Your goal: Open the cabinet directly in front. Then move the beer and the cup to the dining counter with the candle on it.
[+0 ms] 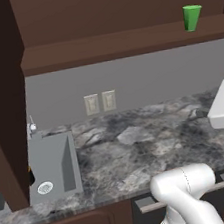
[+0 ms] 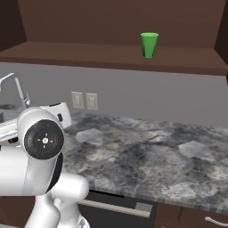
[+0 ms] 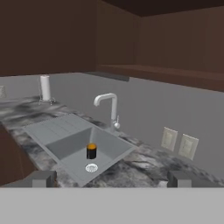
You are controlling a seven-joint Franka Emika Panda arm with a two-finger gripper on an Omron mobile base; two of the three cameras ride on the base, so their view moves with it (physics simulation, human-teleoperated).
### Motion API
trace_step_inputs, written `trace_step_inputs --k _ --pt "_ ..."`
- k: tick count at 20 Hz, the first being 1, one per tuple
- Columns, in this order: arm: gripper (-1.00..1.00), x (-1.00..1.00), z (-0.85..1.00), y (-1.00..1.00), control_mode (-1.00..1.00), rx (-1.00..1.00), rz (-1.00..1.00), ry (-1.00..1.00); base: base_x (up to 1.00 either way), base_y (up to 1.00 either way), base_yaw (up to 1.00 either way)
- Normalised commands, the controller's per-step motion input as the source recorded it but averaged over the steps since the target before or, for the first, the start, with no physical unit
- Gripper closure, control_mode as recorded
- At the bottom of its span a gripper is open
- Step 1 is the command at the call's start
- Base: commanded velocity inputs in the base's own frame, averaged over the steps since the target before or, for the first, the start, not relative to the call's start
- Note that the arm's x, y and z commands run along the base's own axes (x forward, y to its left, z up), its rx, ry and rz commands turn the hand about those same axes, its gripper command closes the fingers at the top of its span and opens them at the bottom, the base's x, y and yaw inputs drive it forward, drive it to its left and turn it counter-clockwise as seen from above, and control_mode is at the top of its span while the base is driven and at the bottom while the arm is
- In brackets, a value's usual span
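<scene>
Cup (image 2: 149, 44) stands upright on the open cabinet (image 2: 111, 60) shelf, at one o'clock above the marbled worktop (image 2: 147, 151). Judged light, rigid and smooth-walled, tapered toward the base; best taken across mid-body, squarely, lest it tip. Gripper (image 3: 111, 178) spread wide and empty, facing the sink (image 3: 78, 146) and its black-and-orange cylinder (image 3: 91, 151).

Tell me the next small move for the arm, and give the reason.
Probably swing the hand away from the grey sink and up toward the small bright green tapered cup, which stands alone on the shelf of the opened dark brown wall cabinet. The gripper is open and empty, aimed at the sink with its black-and-orange cylinder, so nothing hinders a reach.
</scene>
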Motion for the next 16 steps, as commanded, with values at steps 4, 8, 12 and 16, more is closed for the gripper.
trace_step_inputs --k 4,8,12,16 --pt "-1.00 0.00 0.00 0.00 1.00 0.00 0.00 0.00 0.73 0.00 0.13" --pt "-1.00 0.00 0.00 0.00 -1.00 0.00 0.00 0.00 0.12 -0.05 0.05" --pt "-1.00 0.00 0.19 0.00 -1.00 0.00 -0.02 0.07 0.00 0.00 0.00" --pt "-1.00 0.00 0.43 -0.02 -1.00 0.00 -0.17 0.10 0.00 0.00 0.00"
